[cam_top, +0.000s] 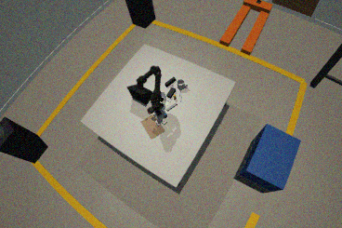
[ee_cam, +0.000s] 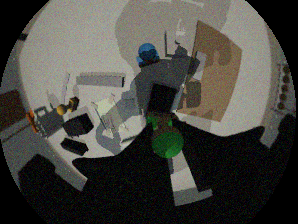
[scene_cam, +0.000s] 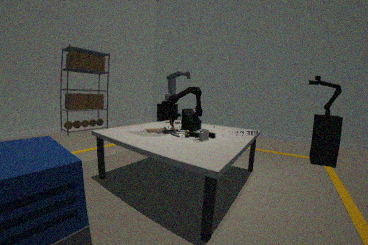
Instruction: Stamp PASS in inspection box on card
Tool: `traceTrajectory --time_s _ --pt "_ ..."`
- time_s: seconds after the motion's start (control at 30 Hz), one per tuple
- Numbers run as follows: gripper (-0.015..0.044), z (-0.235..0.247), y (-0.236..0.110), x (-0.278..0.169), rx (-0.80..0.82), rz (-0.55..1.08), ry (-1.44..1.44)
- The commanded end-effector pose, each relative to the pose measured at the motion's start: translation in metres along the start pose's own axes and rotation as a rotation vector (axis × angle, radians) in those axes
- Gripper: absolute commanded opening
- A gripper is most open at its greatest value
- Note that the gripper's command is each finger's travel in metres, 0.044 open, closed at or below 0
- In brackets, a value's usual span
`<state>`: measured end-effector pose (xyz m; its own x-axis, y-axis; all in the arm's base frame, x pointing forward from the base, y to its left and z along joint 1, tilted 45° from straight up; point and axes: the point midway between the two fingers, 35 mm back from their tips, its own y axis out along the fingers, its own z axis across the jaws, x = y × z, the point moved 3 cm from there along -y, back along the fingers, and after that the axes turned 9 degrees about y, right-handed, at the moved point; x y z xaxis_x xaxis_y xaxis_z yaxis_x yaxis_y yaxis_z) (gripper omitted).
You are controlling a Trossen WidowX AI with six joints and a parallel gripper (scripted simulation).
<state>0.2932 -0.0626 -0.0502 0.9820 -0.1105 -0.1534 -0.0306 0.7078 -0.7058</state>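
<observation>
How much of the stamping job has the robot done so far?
The pick-up looks done: the pincer is shut on the green-topped stamp. Right now it holds the stamp beside the brown card, at the card's edge in the top view. Whether the stamp has been inked, or the card already printed, is too blurry to tell. Putting the stamp back on the white bench is certainly left.
</observation>
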Motion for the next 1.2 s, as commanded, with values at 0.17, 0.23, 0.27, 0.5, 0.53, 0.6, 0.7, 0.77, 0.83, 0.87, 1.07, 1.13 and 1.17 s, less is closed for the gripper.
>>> traceTrajectory --time_s 0.17,0.23,0.27,0.5,0.53,0.6,0.7,0.77,0.83,0.87,1.07,1.13,1.17 --pt "0.0000 0.025 -0.003 -0.003 -0.010 -0.008 0.218" --pt "0.0000 0.031 -0.003 -0.004 -0.011 -0.009 0.273" --pt "0.0000 0.034 -0.003 -0.005 -0.011 -0.010 0.300" --pt "0.0000 0.052 -0.003 -0.010 -0.013 -0.015 0.491" --pt "0.0000 0.055 -0.003 -0.011 -0.013 -0.015 0.519" --pt "0.0000 0.060 -0.003 -0.012 -0.012 -0.017 0.573" --pt "0.0000 0.068 -0.003 -0.015 -0.012 -0.018 0.655" --pt "0.0000 0.073 -0.003 -0.017 -0.011 -0.019 0.710" --pt "0.0000 0.078 -0.003 -0.019 -0.011 -0.020 0.764" --pt "0.0000 0.080 -0.003 -0.020 -0.010 -0.021 0.792" --pt "0.0000 0.095 -0.002 -0.027 -0.007 -0.023 0.955" --pt "0.0000 0.100 -0.001 -0.029 -0.006 -0.023 1.009" --pt "0.0000 0.102 -0.001 -0.030 -0.005 -0.024 1.037"
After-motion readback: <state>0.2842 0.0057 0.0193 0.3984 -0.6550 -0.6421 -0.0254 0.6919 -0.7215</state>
